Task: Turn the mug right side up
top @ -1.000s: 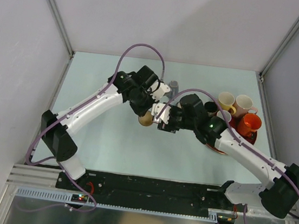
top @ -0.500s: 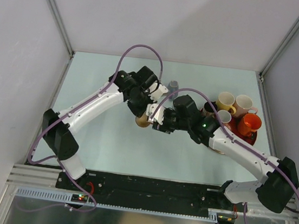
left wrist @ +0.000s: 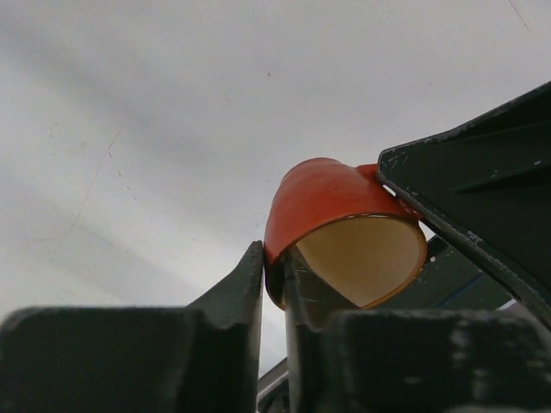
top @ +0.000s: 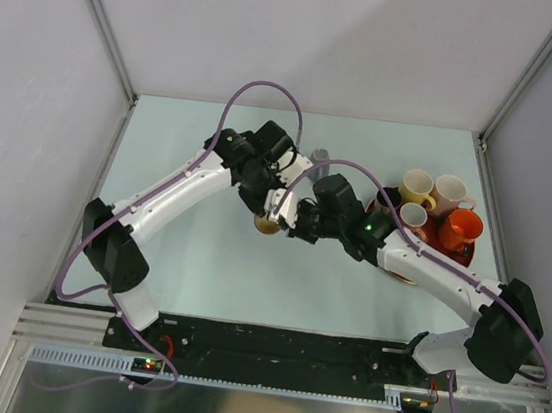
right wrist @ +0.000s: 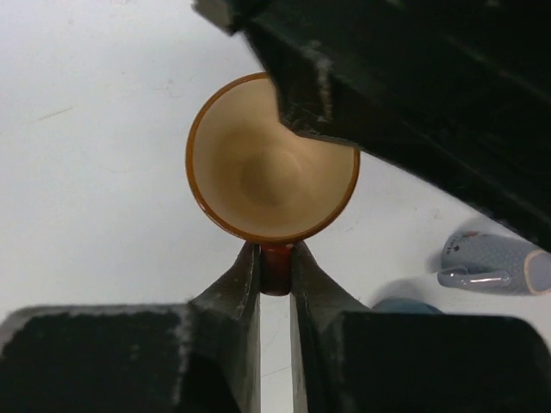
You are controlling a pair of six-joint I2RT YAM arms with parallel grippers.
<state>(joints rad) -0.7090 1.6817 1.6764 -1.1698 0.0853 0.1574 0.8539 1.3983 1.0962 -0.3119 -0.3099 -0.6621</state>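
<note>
The brown-orange mug (top: 267, 225) with a cream inside hangs between both grippers above the middle of the table. My left gripper (left wrist: 274, 258) is shut on its rim wall, one finger inside and one outside; the mug (left wrist: 323, 194) lies tilted there. My right gripper (right wrist: 274, 258) is shut on the mug's handle (right wrist: 275, 268). The mug's open mouth (right wrist: 271, 172) faces the right wrist camera. From above, the left gripper (top: 266, 208) and the right gripper (top: 285, 226) meet at the mug, and its cream inside shows.
A grey-blue mug (top: 319, 156) lies behind the arms and also shows in the right wrist view (right wrist: 495, 262). At the right, a red tray (top: 468, 254) holds a yellow mug (top: 417, 187), a pink mug (top: 449, 193), an orange mug (top: 460, 229) and others.
The left gripper has kept hold of the mug; the right gripper has shifted slightly and closed on it. The mug looks much the same from above.
</note>
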